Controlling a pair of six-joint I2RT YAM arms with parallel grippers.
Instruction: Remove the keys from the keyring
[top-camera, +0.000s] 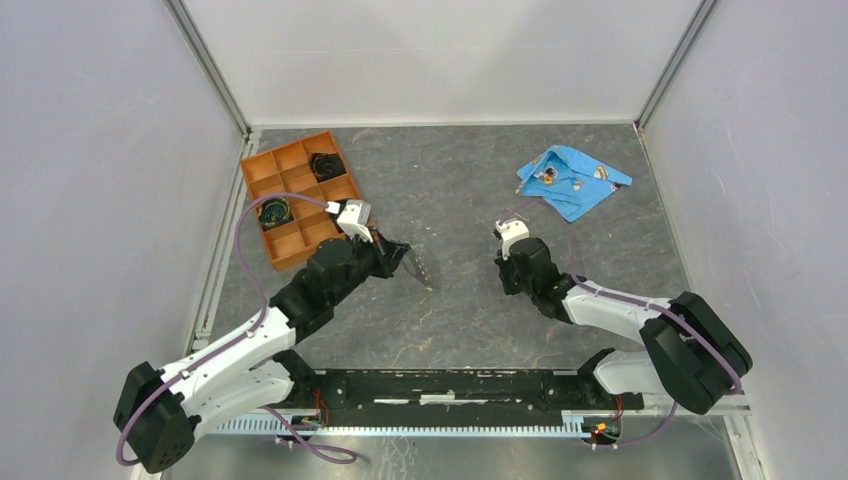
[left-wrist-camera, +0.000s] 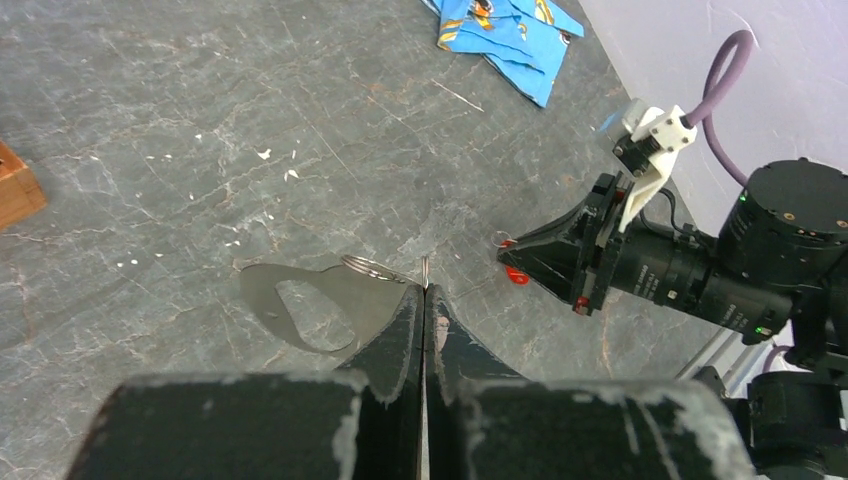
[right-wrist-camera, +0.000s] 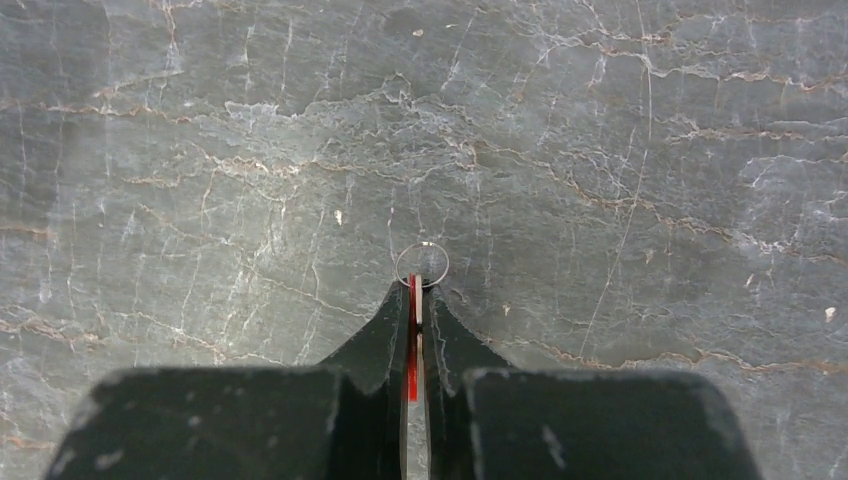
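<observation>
My right gripper (right-wrist-camera: 420, 290) is shut on the red key (right-wrist-camera: 412, 345), which shows edge-on between its jaws. The keyring (right-wrist-camera: 421, 264), a thin silvery wire loop, sticks out past the fingertips just above the grey table. My left gripper (left-wrist-camera: 425, 290) is shut on a thin silvery metal piece (left-wrist-camera: 426, 268) seen edge-on. A flat grey metal tag (left-wrist-camera: 352, 300) with a split ring (left-wrist-camera: 372, 267) sits just left of its tips. In the top view the left gripper (top-camera: 402, 256) and right gripper (top-camera: 500, 264) face each other, a hand's width apart.
An orange compartment tray (top-camera: 262, 170) at the back left holds black coiled rings (top-camera: 325, 165). A blue cloth (top-camera: 572, 195) with a printed cartoon pattern lies at the back right. White walls close in the table on three sides.
</observation>
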